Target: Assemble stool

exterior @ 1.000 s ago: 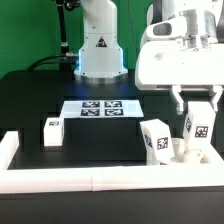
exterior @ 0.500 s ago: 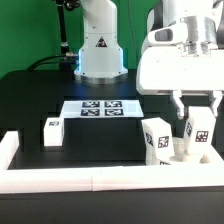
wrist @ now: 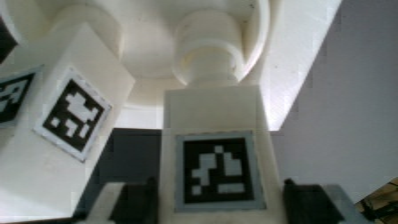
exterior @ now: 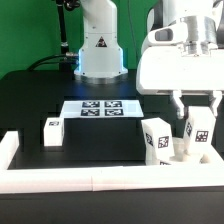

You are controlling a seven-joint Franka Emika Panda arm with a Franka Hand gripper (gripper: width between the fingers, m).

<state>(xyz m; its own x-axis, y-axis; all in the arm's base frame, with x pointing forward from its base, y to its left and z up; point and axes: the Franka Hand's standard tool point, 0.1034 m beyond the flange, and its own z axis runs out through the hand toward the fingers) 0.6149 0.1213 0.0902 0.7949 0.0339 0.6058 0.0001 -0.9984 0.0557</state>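
the gripper [exterior: 196,110] hangs over the near corner of the table on the exterior view's right, fingers pointing down. one upright stool leg [exterior: 198,128] stands between them, its square tag facing the exterior camera. in the wrist view the same leg [wrist: 219,160] fills the middle, with one finger [wrist: 107,205] on either side of it. the jaws are closed on the leg and hold it.

right under the gripper the leg's narrower end goes into the round seat [exterior: 186,152], which lies flat on the table. in the wrist view the seat [wrist: 125,40] is the pale curved surface beyond the leg's tip; whether the leg is fully seated cannot be told.

a second leg [exterior: 155,138] stands just beside the gripper, towards the exterior view's left, also on the seat and close to the first leg but apart from it. the wrist view shows it [wrist: 63,105] next to the held leg, tag side visible.

the third leg [exterior: 52,131] sits well away from the gripper, far across the table on the exterior view's left, on the black surface.

the marker board [exterior: 100,107] lies flat behind and to the left of the gripper, in front of the arm's base [exterior: 100,55]. a white border rail [exterior: 100,180] runs along the table edge in front of the gripper.
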